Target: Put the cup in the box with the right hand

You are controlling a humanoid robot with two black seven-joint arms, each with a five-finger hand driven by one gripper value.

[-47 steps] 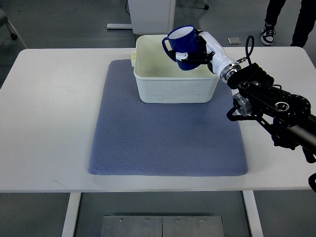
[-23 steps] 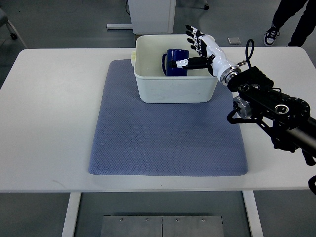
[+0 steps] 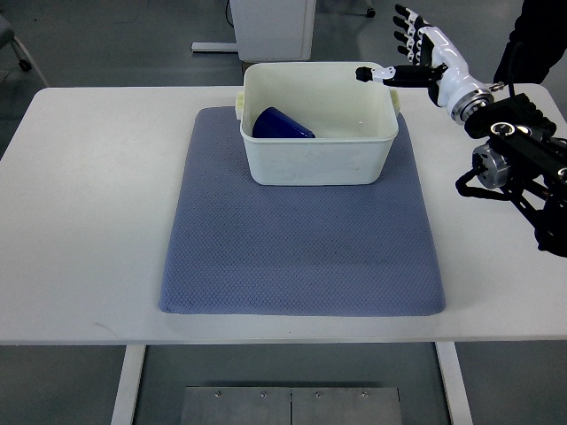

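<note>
A blue cup (image 3: 282,123) lies on its side inside a white box (image 3: 317,159), pushed toward the box's left end and leaning against the near-left wall. Only its rounded flank shows above the rim; the mouth and handle cannot be made out. The rest of the box floor is bare and white.

The box sits at the far edge of a grey-blue mat (image 3: 301,257), which covers the middle of a white table (image 3: 80,221). The box's right wall reaches about as far as the mat's right edge.

The right hand (image 3: 423,51) is raised above the table's far right corner, clear of the box and holding nothing. Its fingers (image 3: 409,28) are spread and point away toward the floor beyond the table, while the thumb (image 3: 376,73) stretches left, its tip hanging over the box's far right corner without visibly touching it. The white wrist runs back into a black forearm (image 3: 518,159) that enters from the right edge and crosses the table's right side.

Beyond the table, a white cabinet base (image 3: 270,27) stands on the grey floor behind the box, and a person's dark trouser leg (image 3: 532,40) shows at the upper right corner, just behind the hand.
</note>
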